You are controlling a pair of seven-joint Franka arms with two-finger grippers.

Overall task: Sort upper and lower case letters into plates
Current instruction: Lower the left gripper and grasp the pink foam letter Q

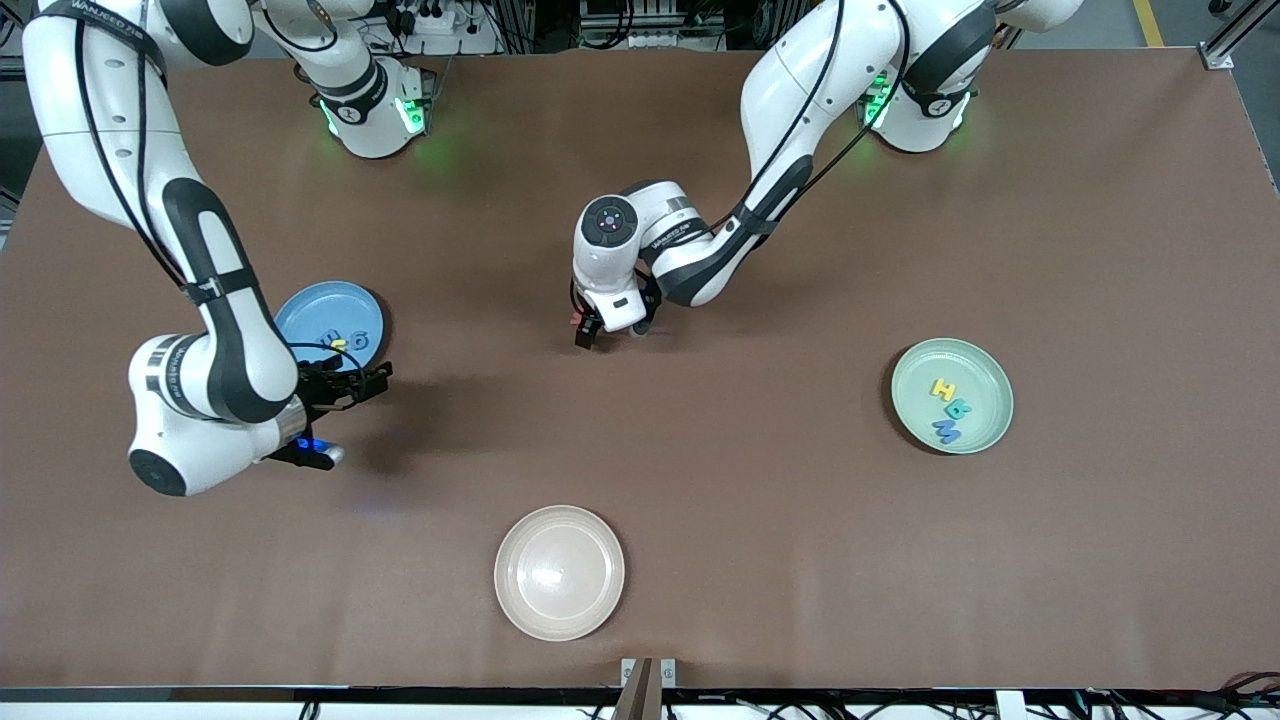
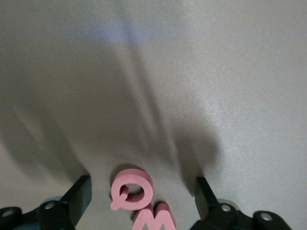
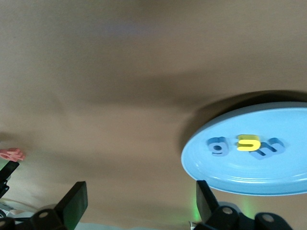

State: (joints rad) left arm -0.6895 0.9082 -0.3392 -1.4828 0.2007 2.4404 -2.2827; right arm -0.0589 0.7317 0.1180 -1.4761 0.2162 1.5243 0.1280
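**Left hand low over two pink letters at mid-table**

The left hand (image 1: 590, 335) sits low over the middle of the brown tabletop (image 1: 760, 500), its fingers (image 2: 76, 196) spread wide and gripping nothing. Between them lie a flat pink foam letter Q (image 2: 132, 189) and, touching it, a second pink foam letter (image 2: 154, 218), partly cut off by the picture's edge.

The right hand (image 1: 360, 385) waits over the tabletop just beside the round mid-blue plate (image 1: 300, 310), toward the right arm's end. Its fingers (image 3: 74, 201) also stand apart and empty. In that plate lie two small blue letters (image 3: 218, 146) with a yellow one (image 3: 248, 143) between them.

The round pale mint-green plate (image 1: 975, 380) rests toward the left arm's end of the tabletop. It holds a yellow letter H (image 1: 941, 389), a teal letter (image 1: 957, 410) and a blue letter, set in a short row.

A round cream-beige plate (image 1: 559, 572) lies nearest the front camera.
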